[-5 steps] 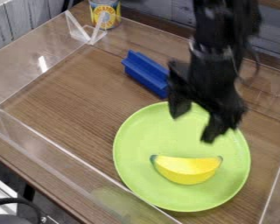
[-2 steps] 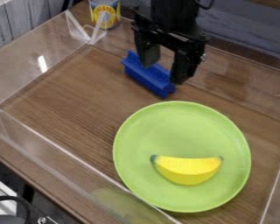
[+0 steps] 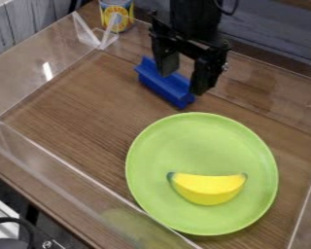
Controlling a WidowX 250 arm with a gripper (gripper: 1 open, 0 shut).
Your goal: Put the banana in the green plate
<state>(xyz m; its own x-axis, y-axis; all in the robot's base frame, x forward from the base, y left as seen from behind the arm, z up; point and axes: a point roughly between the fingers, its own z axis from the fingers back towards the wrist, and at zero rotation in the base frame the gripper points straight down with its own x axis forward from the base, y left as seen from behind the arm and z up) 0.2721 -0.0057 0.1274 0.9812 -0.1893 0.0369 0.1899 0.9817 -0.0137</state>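
We saw the gripper (image 3: 190, 60) with its fingers spread, holding nothing, over or just behind the blue block (image 3: 165, 84) on the far side; the view did not settle whether they touched. Risk: a low sideways sweep could have shoved the block towards the green plate (image 3: 158, 156). The banana (image 3: 208, 189) lay inside the plate's near part; a needless regrasp, caused by misjudging completion, could have rolled it out.

From my feed I count one banana (image 3: 208, 189) and one plate (image 3: 148, 160), both nearer the camera than my pincer (image 3: 189, 72). I count one blue block (image 3: 165, 84) beside it, and one can (image 3: 117, 14).
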